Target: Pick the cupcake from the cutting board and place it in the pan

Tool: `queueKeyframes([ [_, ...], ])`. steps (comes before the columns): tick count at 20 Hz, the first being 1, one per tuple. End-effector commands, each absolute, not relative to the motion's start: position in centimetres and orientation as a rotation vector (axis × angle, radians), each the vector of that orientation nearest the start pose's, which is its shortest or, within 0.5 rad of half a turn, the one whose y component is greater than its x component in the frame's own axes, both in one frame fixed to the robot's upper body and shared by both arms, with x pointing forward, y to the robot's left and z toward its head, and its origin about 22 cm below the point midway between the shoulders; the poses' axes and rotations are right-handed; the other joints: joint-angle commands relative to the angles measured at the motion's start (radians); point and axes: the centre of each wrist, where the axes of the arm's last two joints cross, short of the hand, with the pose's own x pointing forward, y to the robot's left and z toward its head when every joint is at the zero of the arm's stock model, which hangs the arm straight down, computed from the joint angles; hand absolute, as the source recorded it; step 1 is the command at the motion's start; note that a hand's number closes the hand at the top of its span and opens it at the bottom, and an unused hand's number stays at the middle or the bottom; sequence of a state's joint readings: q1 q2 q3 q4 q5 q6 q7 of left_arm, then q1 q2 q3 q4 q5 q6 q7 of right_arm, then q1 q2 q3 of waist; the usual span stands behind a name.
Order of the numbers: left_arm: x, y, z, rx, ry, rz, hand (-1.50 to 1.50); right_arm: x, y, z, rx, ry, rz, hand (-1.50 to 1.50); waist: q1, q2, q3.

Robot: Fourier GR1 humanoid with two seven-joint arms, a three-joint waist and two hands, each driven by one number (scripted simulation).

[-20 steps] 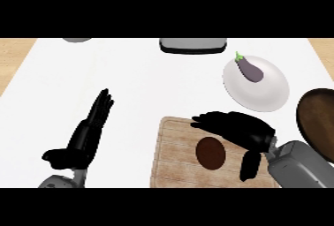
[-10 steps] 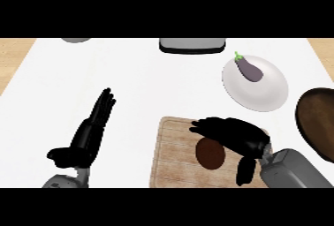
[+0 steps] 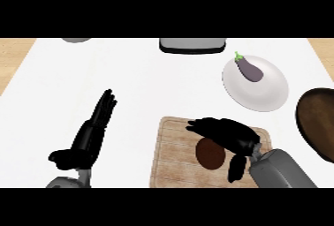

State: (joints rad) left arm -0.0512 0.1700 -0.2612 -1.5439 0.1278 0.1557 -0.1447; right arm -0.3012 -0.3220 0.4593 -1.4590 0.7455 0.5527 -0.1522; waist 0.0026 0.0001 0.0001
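Early in the task: cupcake (image 3: 210, 153) on the cutting board (image 3: 175, 150), just under the right hand (image 3: 225, 132), fingers extended over it, not yet gripping. Lift and carry right to the pan (image 3: 318, 123) remaining. Left hand (image 3: 91, 132) resting, fingers straight.

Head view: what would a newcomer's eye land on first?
The right hand, open over the upper edge of the dark brown cupcake on the wooden cutting board at lower centre. Next, the purple eggplant on the white plate at upper right, and the dark pan at the right edge.
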Motion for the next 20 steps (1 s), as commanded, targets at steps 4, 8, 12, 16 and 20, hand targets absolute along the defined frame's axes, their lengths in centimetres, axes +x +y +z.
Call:
queueKeyframes([
  [4, 24.6, 19.3, -0.3, -0.07, -1.699, -0.129, 0.0, 29.6, -15.5, 0.4, -0.113, -1.258, 1.7, -1.5, 0.001, 0.001, 0.0],
  [8, 24.8, 21.0, 0.6, -0.072, -1.68, -0.138, 0.0, 29.1, -16.3, -0.7, -0.085, -1.185, 1.855, 1.5, 0.003, 0.001, 0.0],
  [12, 25.1, 20.7, 0.8, -0.055, -1.702, -0.133, 0.0, 28.4, -15.6, -1.2, -0.11, -1.257, 1.924, 1.5, 0.001, 0.0, 0.0],
  [16, 24.4, 20.2, 1.7, -0.055, -1.708, -0.126, 0.0, 30.0, -12.9, -1.8, -0.145, -1.293, 1.921, 1.5, 0.005, 0.001, 0.0],
  [20, 23.9, 19.5, 0.5, -0.066, -1.696, -0.111, 0.0, 28.3, -13.9, 0.8, -0.173, -1.365, 1.867, 1.5, -0.005, -0.002, 0.0],
])
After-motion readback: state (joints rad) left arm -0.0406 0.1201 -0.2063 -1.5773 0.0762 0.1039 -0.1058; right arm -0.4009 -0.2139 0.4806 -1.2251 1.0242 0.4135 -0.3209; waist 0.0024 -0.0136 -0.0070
